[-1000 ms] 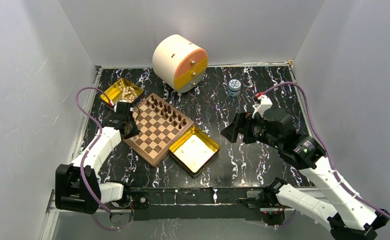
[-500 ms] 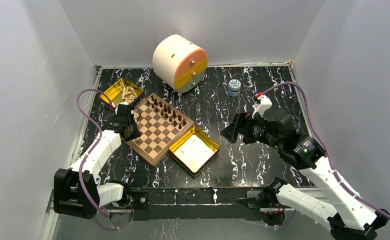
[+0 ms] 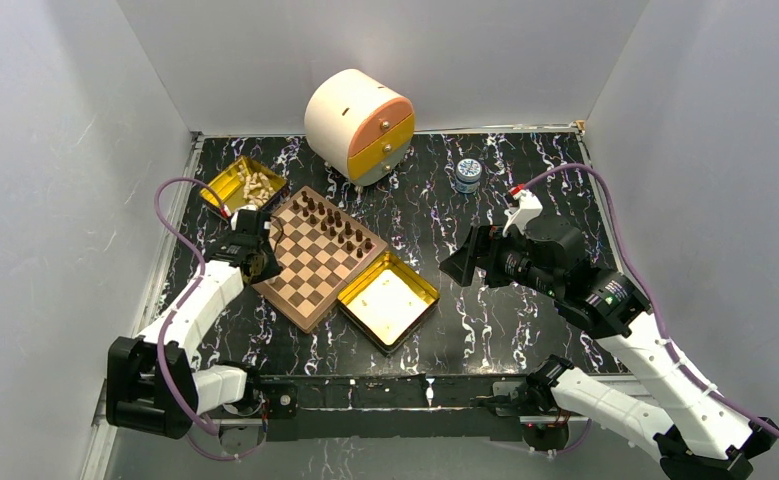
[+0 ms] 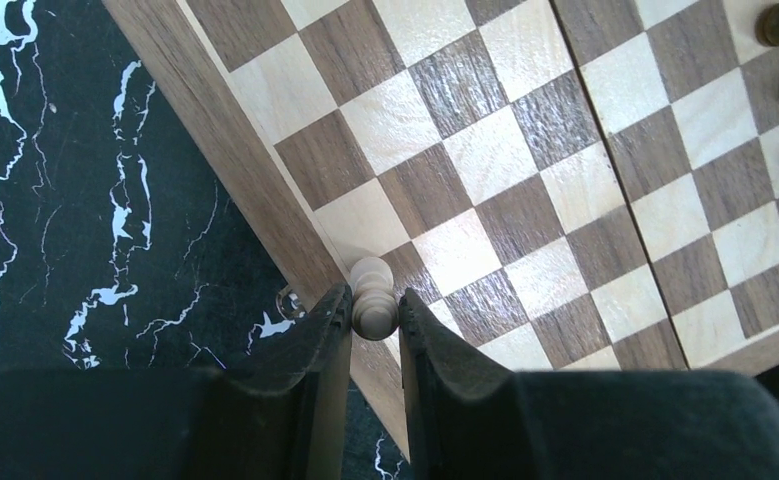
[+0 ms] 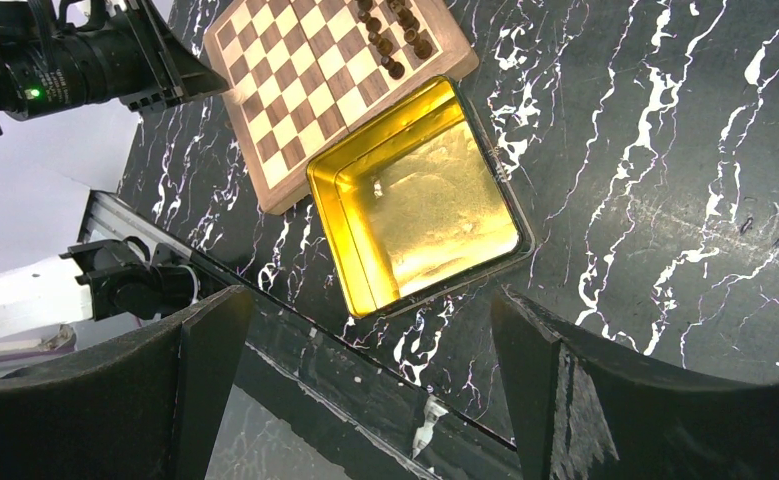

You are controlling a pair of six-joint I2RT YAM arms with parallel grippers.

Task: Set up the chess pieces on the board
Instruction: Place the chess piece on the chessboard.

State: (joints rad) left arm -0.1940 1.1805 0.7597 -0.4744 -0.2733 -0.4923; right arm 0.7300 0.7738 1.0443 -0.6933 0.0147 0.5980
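Board: dark pieces ranked along its far edge, light side apparently unset. Light pieces lie heaped in the gold tin. Left gripper, nearly closed, pinches one light pawn at the board's rim; right gripper gapes wide, empty.

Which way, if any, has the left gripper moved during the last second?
Yes, slightly: the left gripper has shifted toward the near edge, away from the gold tin of light pieces.

board: on table, left of middle | chess pieces: on board's far side, others in far tin behind-left of board | near tin: just beside board's right-front edge | drawer box: behind board | jar: right of drawer box
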